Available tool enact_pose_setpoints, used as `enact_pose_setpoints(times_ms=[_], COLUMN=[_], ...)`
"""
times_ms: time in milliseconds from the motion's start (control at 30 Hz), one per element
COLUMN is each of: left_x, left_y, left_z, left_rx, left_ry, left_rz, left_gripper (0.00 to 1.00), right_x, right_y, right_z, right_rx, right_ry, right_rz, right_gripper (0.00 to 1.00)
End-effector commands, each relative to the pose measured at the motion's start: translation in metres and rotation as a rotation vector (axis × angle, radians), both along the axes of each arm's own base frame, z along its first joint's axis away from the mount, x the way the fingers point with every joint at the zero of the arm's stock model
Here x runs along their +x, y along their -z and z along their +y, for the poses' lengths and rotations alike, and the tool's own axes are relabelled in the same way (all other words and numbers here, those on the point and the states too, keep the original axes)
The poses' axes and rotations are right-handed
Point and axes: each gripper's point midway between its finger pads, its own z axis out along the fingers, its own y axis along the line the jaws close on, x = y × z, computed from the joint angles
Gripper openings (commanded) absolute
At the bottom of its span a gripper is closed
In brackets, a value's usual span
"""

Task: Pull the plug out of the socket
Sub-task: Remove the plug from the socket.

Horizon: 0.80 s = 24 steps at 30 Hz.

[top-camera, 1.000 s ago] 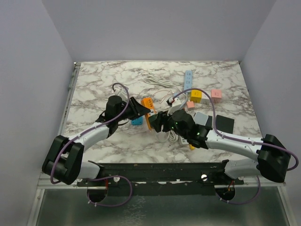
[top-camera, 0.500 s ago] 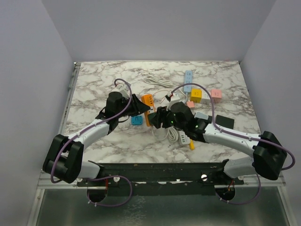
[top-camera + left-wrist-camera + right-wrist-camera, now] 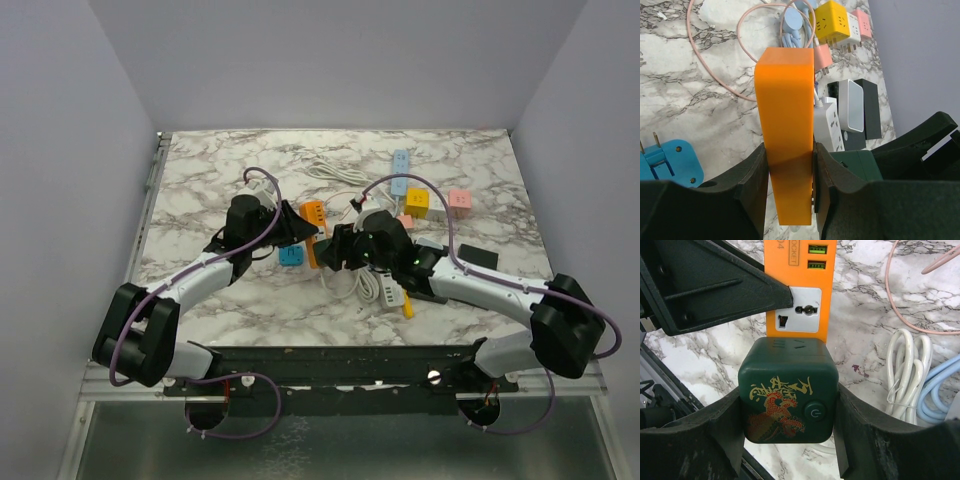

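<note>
An orange power strip [image 3: 788, 125] is held up above the table's middle; it also shows in the top view [image 3: 314, 228] and the right wrist view [image 3: 802, 275]. My left gripper [image 3: 789, 180] is shut on its sides. A dark green cube plug [image 3: 787, 390] with a gold and red dragon print sits against the strip's near end, next to a white socket face [image 3: 797, 316]. My right gripper [image 3: 787, 412] is shut on the green plug, fingers on both its sides. In the top view the two grippers meet beside the strip, and the plug [image 3: 341, 248] is mostly hidden.
A blue plug adapter [image 3: 291, 256] lies left of the strip. A white power strip [image 3: 385, 290] with coiled white cable, a yellow cube [image 3: 417, 203], pink adapters [image 3: 459, 199], a pale blue strip [image 3: 400, 166] and a black block [image 3: 477, 262] crowd the right side.
My right arm has shifted only slightly with the green plug in its grip. The left gripper has shifted slightly, still holding the strip.
</note>
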Motion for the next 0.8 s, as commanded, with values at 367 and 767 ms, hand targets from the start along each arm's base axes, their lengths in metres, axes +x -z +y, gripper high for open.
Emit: enact_pose_setpoints(times_ms=[367, 767], left_x=[-0.006, -0.004], left_y=[0.012, 0.021], left_z=[-0.001, 0.001], left_rx=[0.045, 0.056], left_ry=[0.059, 0.052], left_rz=[0.01, 0.035], left_gripper=[0.0, 0.0], right_x=[0.01, 0.0], right_y=[-0.012, -0.001], right_z=[0.028, 0.053], right_rx=[-0.132, -0.207], right_ry=[0.096, 0.14], right_rz=[-0.104, -0.114], right_gripper=[0.01, 0.01])
